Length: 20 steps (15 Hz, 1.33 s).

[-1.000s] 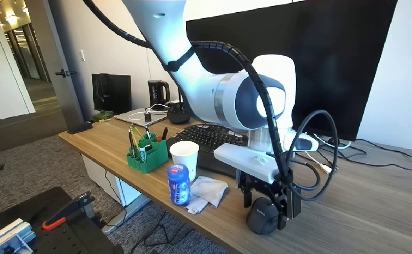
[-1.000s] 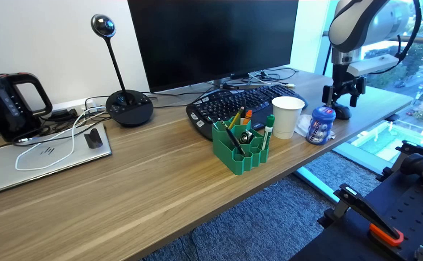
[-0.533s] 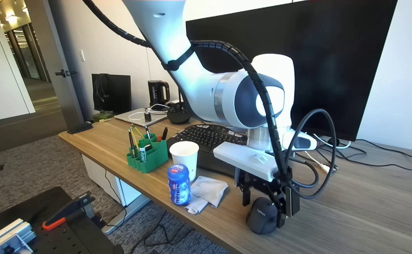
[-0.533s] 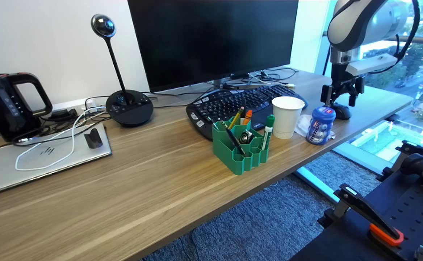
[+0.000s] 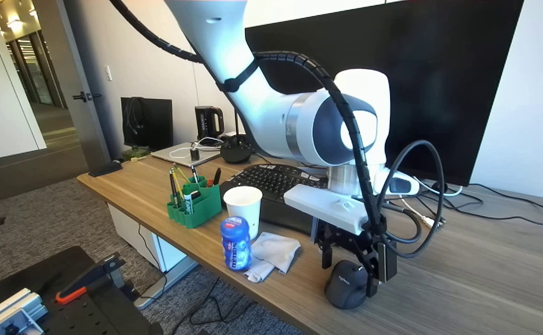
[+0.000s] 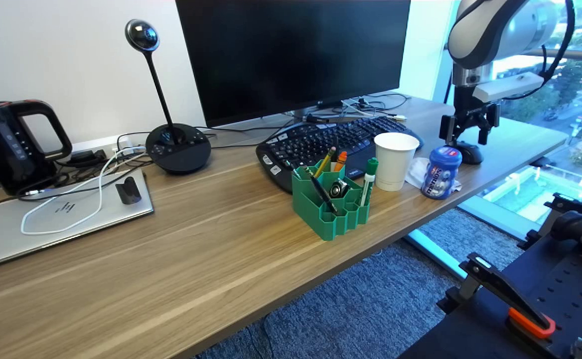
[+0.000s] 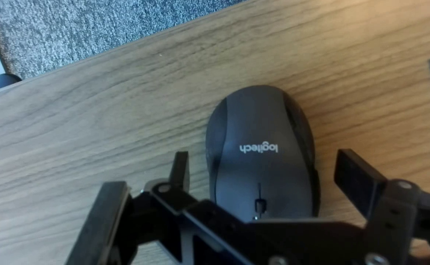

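Gripper (image 7: 264,175): We saw its fingers spread wide apart, one to each side of a dark computer mouse (image 7: 259,147); in the wrist view, wood grain showed between each finger and the shell.
Mouse: It lay on the wooden desk (image 6: 181,249) near the front edge, below the gripper, its Logitech lettering upside down to us in the wrist view.
Arm (image 5: 271,116): White, with a black hose (image 5: 358,149) along it, it stood bent over the desk.
Mentos jar (image 5: 235,246): We caught it upright in both exterior views, blue, a pale cloth (image 5: 276,251) lying between it and the mouse.
Paper cup (image 5: 243,204): White, it stood just beside the jar.
Pen holder (image 6: 316,214): Green and partitioned, it showed us pens, pencils and a green-capped marker (image 6: 369,179).
Keyboard (image 6: 311,144): We found it, black and curved, in front of the monitor (image 6: 291,60).
Laptop (image 6: 65,207): Silver and closed, it lay toward the desk's opposite end from the gripper, a black kettle (image 6: 7,144) near it.
Conference camera (image 6: 179,149): We spotted it, black, between laptop and monitor.
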### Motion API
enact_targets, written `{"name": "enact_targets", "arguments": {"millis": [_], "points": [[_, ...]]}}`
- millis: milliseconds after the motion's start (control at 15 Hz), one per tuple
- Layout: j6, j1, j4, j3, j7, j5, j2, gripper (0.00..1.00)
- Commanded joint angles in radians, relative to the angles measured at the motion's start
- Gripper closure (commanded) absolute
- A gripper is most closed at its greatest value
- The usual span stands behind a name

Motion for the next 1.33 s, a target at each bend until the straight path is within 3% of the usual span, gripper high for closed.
{"name": "enact_targets", "arguments": {"millis": [0,733,1000,1267], "points": [[-0.008,0.017,0.046,-0.016,0.019,0.017,0.030,0.00],[-0.026,0.017,0.075,-0.017,0.019,0.017,0.062,0.05],[-0.025,0.017,0.078,-0.017,0.019,0.016,0.065,0.44],[-0.027,0.016,0.083,-0.016,0.016,0.017,0.067,0.47]]}}
